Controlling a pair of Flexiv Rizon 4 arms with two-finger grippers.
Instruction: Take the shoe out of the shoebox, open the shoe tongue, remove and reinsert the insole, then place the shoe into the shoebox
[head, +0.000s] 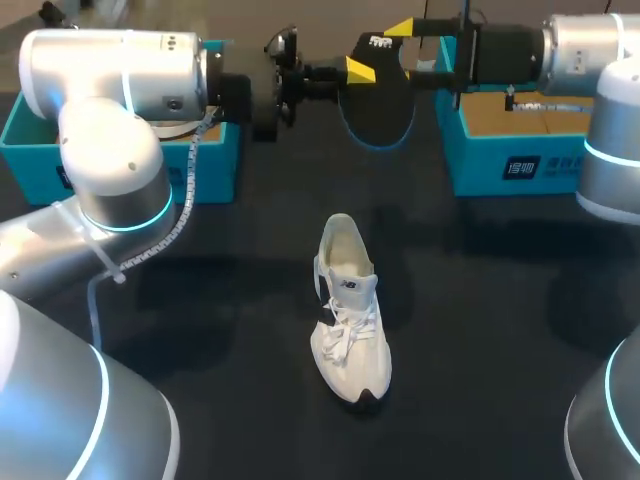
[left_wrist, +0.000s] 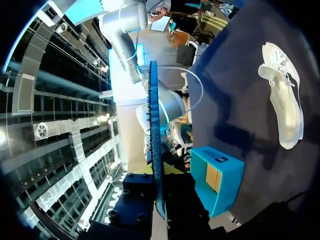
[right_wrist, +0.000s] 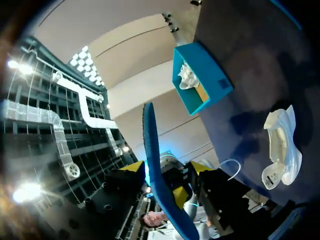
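White laced sneaker (head: 350, 330) lying on dark table (head: 480, 330), mouth open, ready for refitting. Beyond sneaker, held aloft, likely for handing across: black blue-edged insole (head: 380, 110), clenched by left jaws; right jaws astride it, grip unclear. Farther left of sneaker, teal shoebox (head: 215, 170).

Left shoebox (head: 225, 160) half behind arm (head: 110, 70), one left tool (left_wrist: 159, 200) tip in front of insole (left_wrist: 154, 125)

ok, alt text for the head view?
The left claw holds a dark insole above the table's far side, the right claw at its other end. A white shoe stands mid-table, toe toward the camera; teal shoeboxes sit far left and far right.
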